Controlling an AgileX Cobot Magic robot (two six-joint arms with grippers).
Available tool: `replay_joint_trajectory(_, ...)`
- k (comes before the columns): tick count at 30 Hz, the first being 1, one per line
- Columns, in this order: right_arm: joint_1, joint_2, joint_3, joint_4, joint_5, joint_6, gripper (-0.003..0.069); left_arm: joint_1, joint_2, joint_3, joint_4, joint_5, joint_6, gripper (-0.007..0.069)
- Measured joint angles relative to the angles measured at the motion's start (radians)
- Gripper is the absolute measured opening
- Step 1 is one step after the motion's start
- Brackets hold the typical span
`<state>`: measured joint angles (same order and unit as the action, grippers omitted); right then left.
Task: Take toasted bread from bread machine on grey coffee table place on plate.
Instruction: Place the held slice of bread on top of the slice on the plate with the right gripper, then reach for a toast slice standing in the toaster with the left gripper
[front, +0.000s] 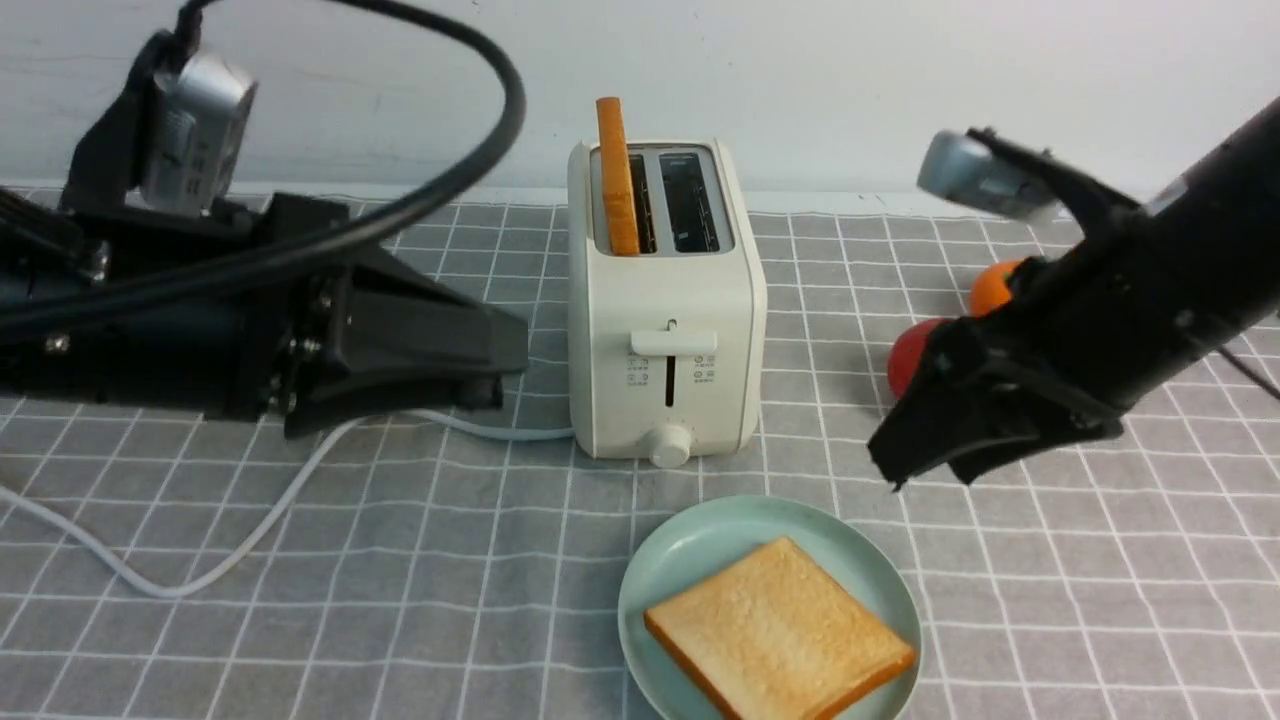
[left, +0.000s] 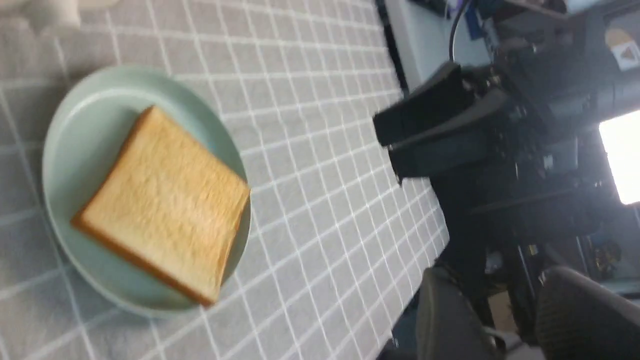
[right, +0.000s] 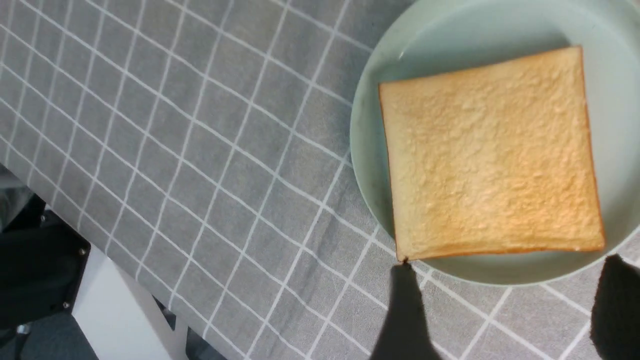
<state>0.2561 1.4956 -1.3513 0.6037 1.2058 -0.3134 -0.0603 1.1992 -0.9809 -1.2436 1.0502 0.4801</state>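
Observation:
The cream-white bread machine (front: 665, 330) stands at the middle of the grey coffee table (front: 400, 600). One slice of toasted bread (front: 617, 175) stands upright in its left slot; the right slot looks empty. A second slice (front: 780, 630) lies flat on the mint-green plate (front: 680, 545) in front of the toaster, and it also shows in the left wrist view (left: 165, 205) and the right wrist view (right: 490, 155). My left gripper (front: 505, 360) is open and empty, left of the toaster. My right gripper (front: 900, 460) is open and empty, above the table to the right of the plate, its fingertips (right: 405, 310) well above the plate's height.
A red apple (front: 910, 355) and an orange (front: 992, 288) lie right of the toaster, partly behind my right arm. The toaster's white cord (front: 250, 530) runs across the table to the left. A white wall stands close behind the toaster.

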Motion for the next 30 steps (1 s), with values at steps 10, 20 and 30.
replay_joint_trajectory(10,-0.002,-0.226,0.047,-0.088,-0.018,0.016,0.0389,0.000,0.173,-0.508,0.253,-0.153,-0.111,0.0542)
replay_joint_trajectory(20,-0.002,-0.386,0.296,-0.156,-0.120,0.121,0.0288,-0.211,0.491,-0.885,0.639,-0.175,-0.260,0.0629)
replay_joint_trajectory(30,-0.002,-0.487,0.334,-0.171,-0.129,0.122,0.0245,-0.346,0.859,-1.172,1.223,-0.121,-0.895,0.0620)
